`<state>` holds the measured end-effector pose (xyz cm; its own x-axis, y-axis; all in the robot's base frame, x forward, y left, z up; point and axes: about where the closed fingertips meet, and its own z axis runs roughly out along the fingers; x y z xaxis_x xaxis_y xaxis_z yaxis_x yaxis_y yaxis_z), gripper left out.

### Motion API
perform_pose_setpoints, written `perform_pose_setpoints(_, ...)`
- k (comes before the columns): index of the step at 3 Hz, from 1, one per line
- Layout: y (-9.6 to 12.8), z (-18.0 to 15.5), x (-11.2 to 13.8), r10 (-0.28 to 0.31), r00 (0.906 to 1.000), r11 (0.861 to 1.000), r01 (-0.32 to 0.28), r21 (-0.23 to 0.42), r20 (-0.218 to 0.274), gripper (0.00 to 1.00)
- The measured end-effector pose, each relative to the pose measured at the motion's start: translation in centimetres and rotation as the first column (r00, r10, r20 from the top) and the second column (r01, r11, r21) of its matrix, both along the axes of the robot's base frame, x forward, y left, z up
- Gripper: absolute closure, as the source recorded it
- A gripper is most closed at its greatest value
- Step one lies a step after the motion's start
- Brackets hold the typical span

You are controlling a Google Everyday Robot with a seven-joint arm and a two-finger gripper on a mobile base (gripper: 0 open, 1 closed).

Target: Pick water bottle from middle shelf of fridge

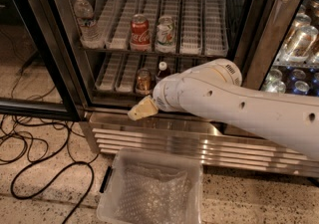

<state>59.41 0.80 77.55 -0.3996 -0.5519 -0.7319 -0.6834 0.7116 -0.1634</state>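
The water bottle stands upright at the far left of the middle shelf, a wire rack with white lane tracks, inside the open fridge. A red cola can and a green-and-white can stand at the shelf's front centre. My gripper, a tan tip at the end of the white arm, hangs in front of the bottom shelf's edge, below and to the right of the water bottle and well apart from it.
The lower shelf holds a brown can and a white-capped bottle of dark liquid. A clear plastic bin sits on the floor below the arm. Black cables lie at the left. The open door's frame stands at the left; a closed door with cans at the right.
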Motion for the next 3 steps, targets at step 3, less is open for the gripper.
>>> perform_pose_setpoints(3, 2.4, 1.3, 6.6, -0.074, 0.9904, 0.978, 0.049, 0.203, 0.117, 0.0)
